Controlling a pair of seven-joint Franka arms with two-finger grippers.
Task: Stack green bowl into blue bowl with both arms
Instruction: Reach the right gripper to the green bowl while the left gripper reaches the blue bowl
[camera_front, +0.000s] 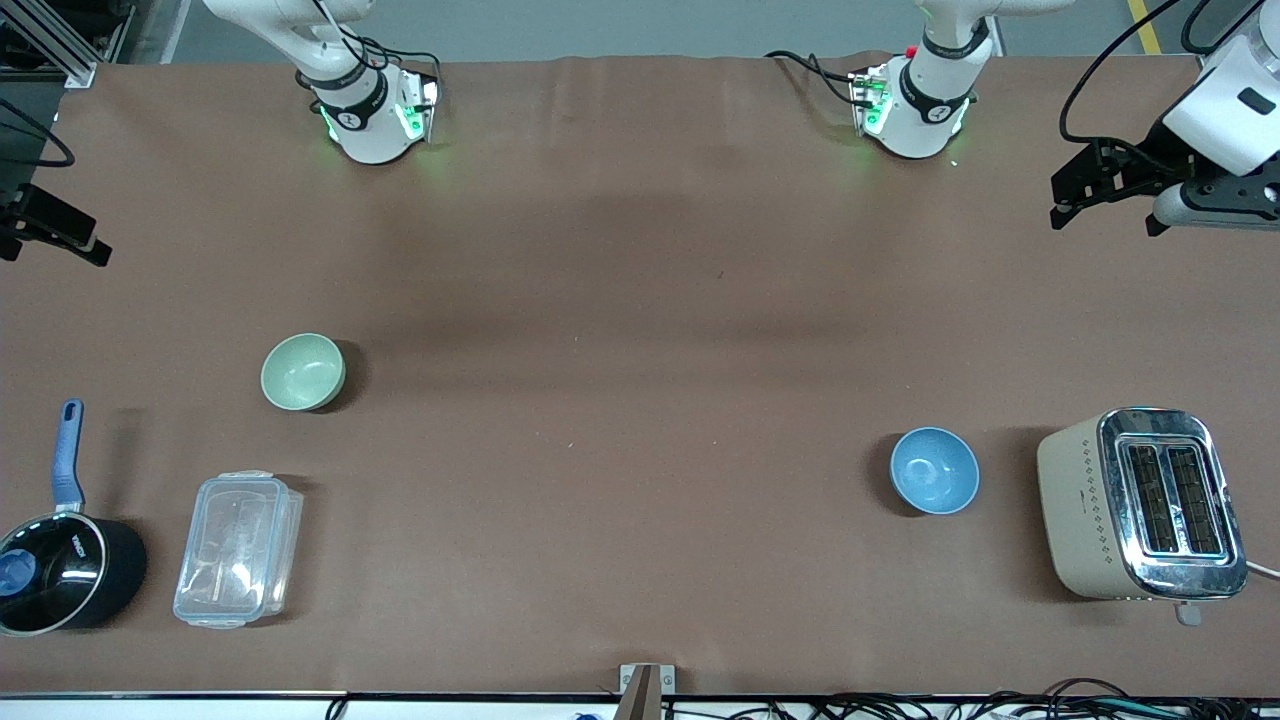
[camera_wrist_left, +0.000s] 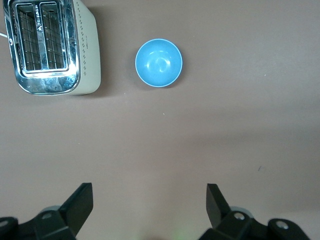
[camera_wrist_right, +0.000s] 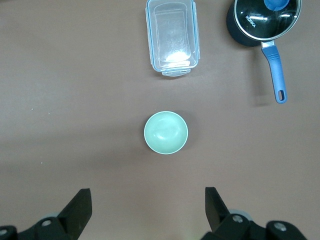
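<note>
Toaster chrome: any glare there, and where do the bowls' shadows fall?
Front view: bright glare on the toaster top; green bowl and blue bowl each throw a soft dark shadow on the table. Left wrist view: the chrome shows mottled reflections.

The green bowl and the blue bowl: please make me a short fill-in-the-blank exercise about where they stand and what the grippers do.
1. The green bowl stands toward the ____ arm's end of the table.
2. Beside the blue bowl stands a cream ____.
3. The left gripper and the right gripper are both open and hold ____.
4. Nearer to the front camera than the green bowl lies a clear plastic ____.

Missing words: right; toaster; nothing; container
</note>
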